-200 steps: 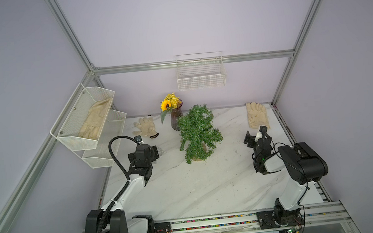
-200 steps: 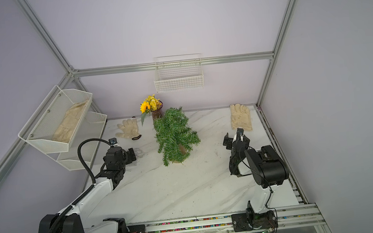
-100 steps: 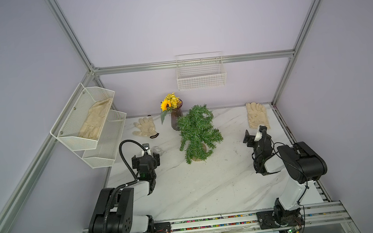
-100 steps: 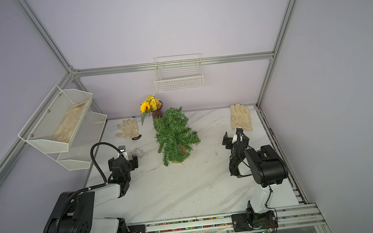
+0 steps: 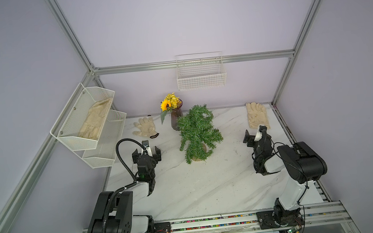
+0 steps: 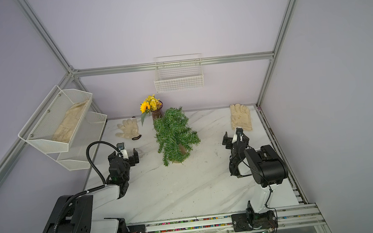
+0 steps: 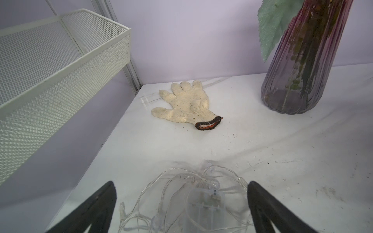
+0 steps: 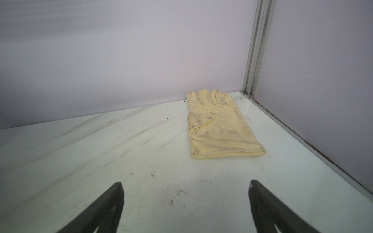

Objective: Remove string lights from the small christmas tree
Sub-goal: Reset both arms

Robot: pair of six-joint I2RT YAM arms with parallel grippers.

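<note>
The small christmas tree [image 5: 197, 132] [image 6: 174, 134] stands mid-table on its tan base [image 5: 201, 151], leaning a little; I see no wire on its green branches. The string lights [image 7: 201, 197] lie heaped on the table, a clear wire tangle with bulbs and a clear box; they show only faintly in the top views [image 5: 163, 151] [image 6: 142, 152]. My left gripper [image 5: 146, 151] [image 6: 123, 154] [image 7: 180, 182] is open just in front of the heap, fingers spread to either side without touching it. Over bare table right of the tree, my right gripper [image 5: 255, 135] [image 6: 233, 137] [image 8: 185, 182] is open and holds nothing.
A knit glove [image 5: 144, 127] [image 7: 185, 105] lies at the back left, next to a dark vase [image 5: 176, 119] [image 7: 298, 70] of yellow flowers behind the tree. A cream glove [image 5: 257, 115] [image 8: 218, 129] lies back right. A mesh rack [image 5: 88, 121] hangs on the left wall and a wire basket [image 5: 201, 76] on the back wall.
The left arm has turned its hand almost in place; its gripper stays open near the lights. The right arm has barely moved.
</note>
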